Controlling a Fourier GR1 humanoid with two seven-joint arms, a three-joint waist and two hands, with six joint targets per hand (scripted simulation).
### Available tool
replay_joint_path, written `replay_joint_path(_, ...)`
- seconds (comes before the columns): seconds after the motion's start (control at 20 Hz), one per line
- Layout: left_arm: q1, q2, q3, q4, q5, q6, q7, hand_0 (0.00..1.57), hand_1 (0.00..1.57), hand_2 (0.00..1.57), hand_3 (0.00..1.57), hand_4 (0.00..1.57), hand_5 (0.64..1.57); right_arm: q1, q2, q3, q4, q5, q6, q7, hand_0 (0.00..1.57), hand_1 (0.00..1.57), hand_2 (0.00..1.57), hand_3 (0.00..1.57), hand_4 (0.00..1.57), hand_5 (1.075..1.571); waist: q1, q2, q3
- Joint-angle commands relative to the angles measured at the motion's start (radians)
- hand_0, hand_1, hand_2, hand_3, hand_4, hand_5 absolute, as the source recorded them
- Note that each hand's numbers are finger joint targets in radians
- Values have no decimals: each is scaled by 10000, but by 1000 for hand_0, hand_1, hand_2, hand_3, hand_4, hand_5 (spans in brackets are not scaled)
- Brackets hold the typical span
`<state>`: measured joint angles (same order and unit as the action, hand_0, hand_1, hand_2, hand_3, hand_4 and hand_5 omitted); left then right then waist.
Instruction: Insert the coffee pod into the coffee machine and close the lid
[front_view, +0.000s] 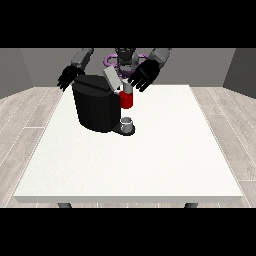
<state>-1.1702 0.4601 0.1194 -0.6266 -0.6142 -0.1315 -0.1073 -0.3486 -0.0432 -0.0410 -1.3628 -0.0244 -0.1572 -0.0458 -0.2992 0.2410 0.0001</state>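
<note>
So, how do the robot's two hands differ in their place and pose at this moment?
The hand at the view's right hangs to the right of the coffee machine's raised lid, while the hand at the view's left hangs behind the machine's far side, clear of the lid. The right-side hand holds the grey pod in its fingers; the left-side hand's fingers hang down. Both are black; the left-side one is open and holds nothing.

A plain test room: a large white table stands on a pale wood-plank floor (grey walls rise behind the table).
</note>
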Motion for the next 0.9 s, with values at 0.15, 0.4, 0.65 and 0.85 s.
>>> replay_joint_path(0.15, 315, 117, 50, 89, -112, 272, -683, 1229, 1229, 1283, 1207, 511, 1571, 384, 39, 22, -271, -65, 107, -405, 0, 0, 0, 0, 512, 1571, -63, 403, -1)
replay_joint_path(0.4, 42, -337, -89, 186, -260, 216, -73, 1179, 1179, 1253, 1183, 493, 1571, 223, 6, 206, -396, 37, 48, 331, 0, 0, 0, 0, 538, 1571, -102, -23, 0)
replay_joint_path(0.65, 190, -298, -137, 111, -274, -43, -302, 1190, 1190, 1269, 1201, 515, 1571, 805, -45, -85, -111, -128, 161, -505, 0, 0, 0, 0, 462, 1571, -13, 6, 2)
replay_joint_path(0.85, 478, -403, -200, 151, -347, -45, -401, 1164, 1164, 1239, 1182, 492, 1571, 394, -178, -363, -153, -289, 21, 140, 0, 0, 0, 0, 448, 1571, 385, -145, 0)
